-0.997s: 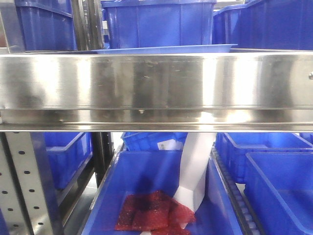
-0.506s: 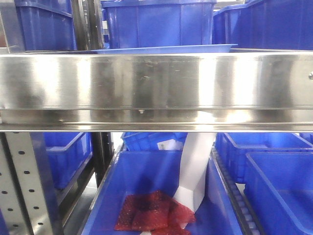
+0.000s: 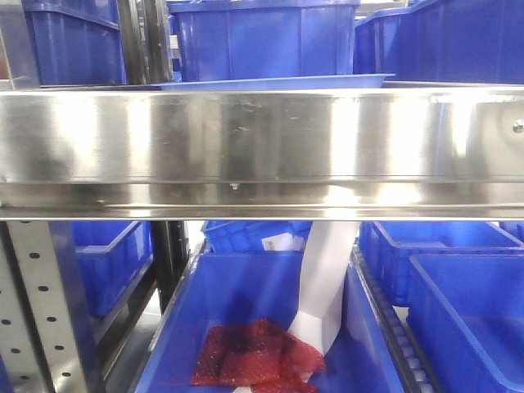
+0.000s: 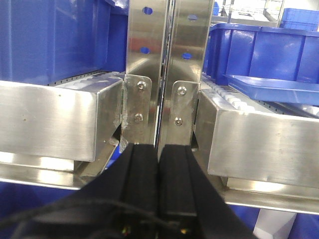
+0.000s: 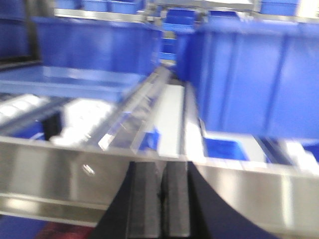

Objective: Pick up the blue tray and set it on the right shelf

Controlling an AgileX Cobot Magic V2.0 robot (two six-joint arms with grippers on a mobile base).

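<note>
The broad front rail of the right shelf point(image 3: 262, 147) fills the middle of the front view and hides nearly everything resting on that level. Just above the rail, only the thin rim of the blue tray point(image 3: 278, 82) shows; the tray lies flat on the shelf, in front of one deep blue bin point(image 3: 262, 37). Two more deep bins flank that one behind the rail, one at the left point(image 3: 74, 41) and one at the right point(image 3: 442, 37).

Below the rail, a large open bin point(image 3: 246, 311) holds one crumpled red mesh bag point(image 3: 254, 356) and one white angled piece point(image 3: 327, 286) that leans up toward the rail. Two more bins stand to the right below the rail, one nearer point(image 3: 467, 319) and one behind it point(image 3: 434, 241). One perforated grey upright point(image 3: 41, 303) rises at the left under the rail.

In the left wrist view, the left gripper point(image 4: 158, 164) has its two black fingers pressed together with nothing between them, right in front of a pair of steel uprights point(image 4: 164, 50) that join two rail sections. The tray point(image 4: 274, 88) sits to the right of those uprights, on white rollers point(image 4: 224, 94).

In the blurred right wrist view, the right gripper point(image 5: 160, 199) also has its fingers pressed together on nothing, close to the rail point(image 5: 60, 174). The tray point(image 5: 65, 79) lies beyond the rail at the left.
</note>
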